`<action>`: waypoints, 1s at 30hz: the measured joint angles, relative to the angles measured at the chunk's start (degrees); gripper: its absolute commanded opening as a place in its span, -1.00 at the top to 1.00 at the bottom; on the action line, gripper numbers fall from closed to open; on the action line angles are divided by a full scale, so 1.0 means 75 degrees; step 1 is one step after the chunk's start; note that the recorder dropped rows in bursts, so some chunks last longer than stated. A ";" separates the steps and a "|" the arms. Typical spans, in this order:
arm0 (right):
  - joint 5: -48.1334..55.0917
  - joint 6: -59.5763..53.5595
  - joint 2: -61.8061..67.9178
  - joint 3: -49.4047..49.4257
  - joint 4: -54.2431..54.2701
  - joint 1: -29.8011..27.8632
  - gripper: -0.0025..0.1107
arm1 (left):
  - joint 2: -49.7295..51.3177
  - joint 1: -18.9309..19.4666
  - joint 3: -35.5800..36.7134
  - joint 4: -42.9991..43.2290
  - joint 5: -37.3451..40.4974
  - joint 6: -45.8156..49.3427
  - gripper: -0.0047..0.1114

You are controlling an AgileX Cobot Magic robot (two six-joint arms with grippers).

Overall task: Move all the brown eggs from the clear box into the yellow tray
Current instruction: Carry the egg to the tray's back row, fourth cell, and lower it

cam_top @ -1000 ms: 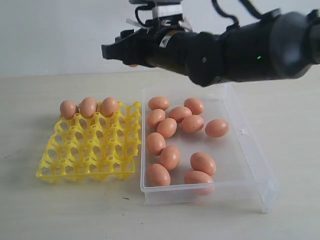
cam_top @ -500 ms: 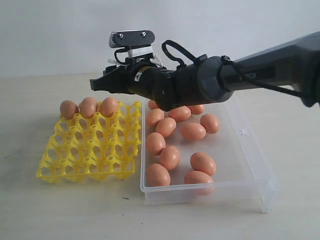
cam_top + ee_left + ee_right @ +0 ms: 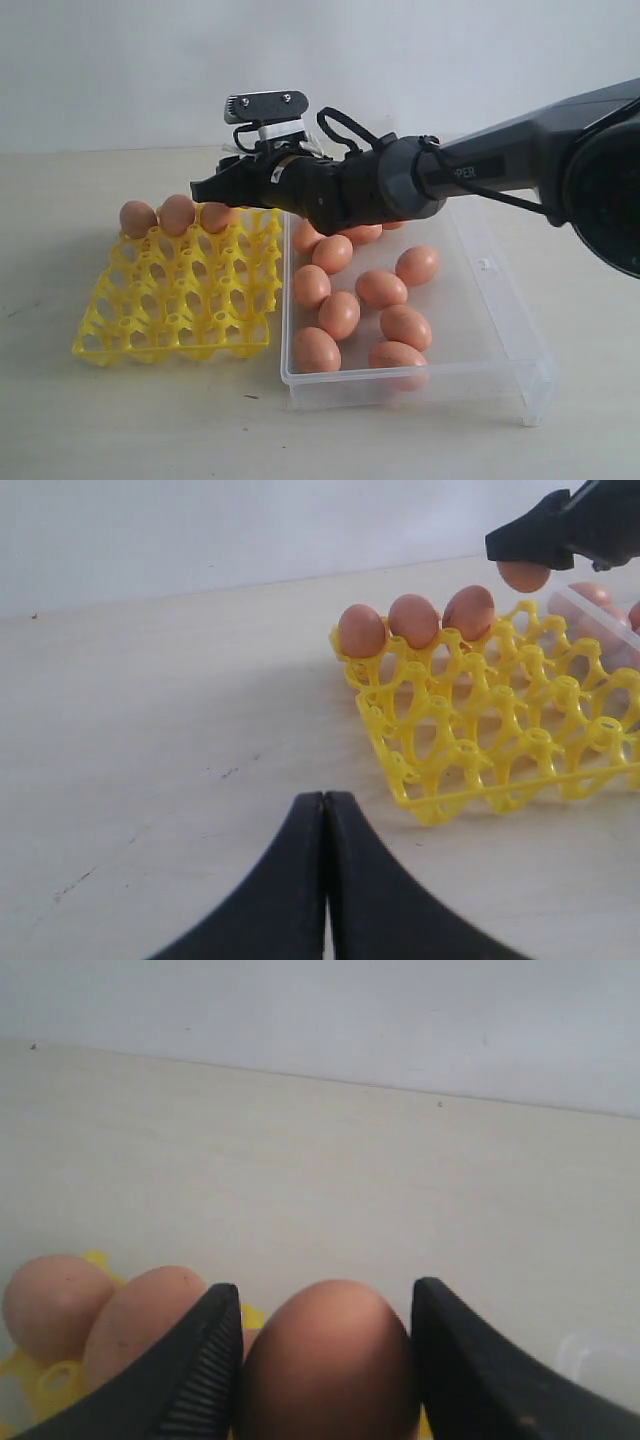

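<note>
The yellow tray point(image 3: 180, 290) lies left of the clear box point(image 3: 487, 318). Three brown eggs point(image 3: 177, 213) fill cups in the tray's far row, also seen in the left wrist view point(image 3: 414, 620). Several more lie loose in the box point(image 3: 381, 288). My right gripper point(image 3: 208, 188) reaches over the tray's far row, just right of those three, and is shut on a brown egg point(image 3: 325, 1360) held between its fingers point(image 3: 205, 1350). The left wrist view shows that egg point(image 3: 523, 576) hanging just above the tray. My left gripper point(image 3: 325, 798) is shut and empty, well above the bare table short of the tray point(image 3: 480, 770).
The right arm point(image 3: 480, 170) stretches across the far end of the clear box, hiding some eggs there. A small latch tab point(image 3: 484, 264) sits on the box's right wall. Pale tabletop point(image 3: 150, 420) surrounds the tray and the box.
The right gripper has come down and toward the tray's far row with its egg. A few loose eggs in the box lie in different spots.
</note>
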 measured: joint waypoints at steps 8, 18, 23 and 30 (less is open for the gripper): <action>0.0000 0.0000 0.0233 -0.0011 0.0092 -0.0033 0.96 | 0.0000 0.0000 0.0000 0.0000 0.0000 0.0000 0.92; 0.0042 0.0000 0.0325 -0.0011 0.0163 -0.0033 0.95 | 0.0000 0.0000 0.0000 0.0000 0.0000 0.0000 0.92; 0.0042 0.0000 0.0325 -0.0011 0.0163 -0.0033 0.67 | 0.0000 0.0000 0.0000 0.0000 0.0000 0.0000 0.92; 0.0042 -0.0151 0.0296 -0.0011 0.0163 -0.0033 -0.04 | 0.0000 0.0000 0.0000 0.0000 0.0000 0.0000 0.92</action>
